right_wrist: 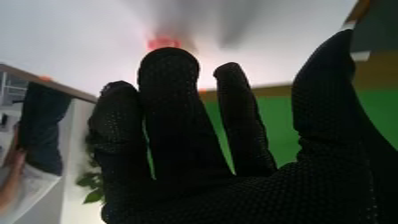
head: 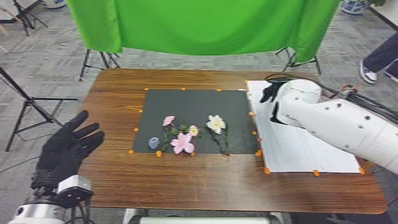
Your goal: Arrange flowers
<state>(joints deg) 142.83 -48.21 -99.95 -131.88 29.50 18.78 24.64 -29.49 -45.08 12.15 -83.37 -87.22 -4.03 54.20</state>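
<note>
Flowers [head: 182, 144] are lying on the dark mat [head: 191, 102], mostly on its nearer part; the pink blooms [head: 169, 120] are gathering toward the left, while the white flower [head: 216, 123] is lying to their right, between them and the white sheet [head: 306, 145]. We are holding our right hand [head: 269, 93] at the far part of that sheet, by its left edge; its fingers and thumb are extending fairly straight and apart, and it is gripping nothing. From there the white flower is lying leftward and closer to our body; its long axis is running roughly near to far, with the bloom heading away and the stem pointing back toward us. Our right hand is standing nearer to it than our left hand [head: 67, 147], which is waiting off the mat's left side, relaxed and empty. If we are going for that stem, we are probably needing to move left and back, closing across it rather than along it; otherwise we are risking bruising petals.
</note>
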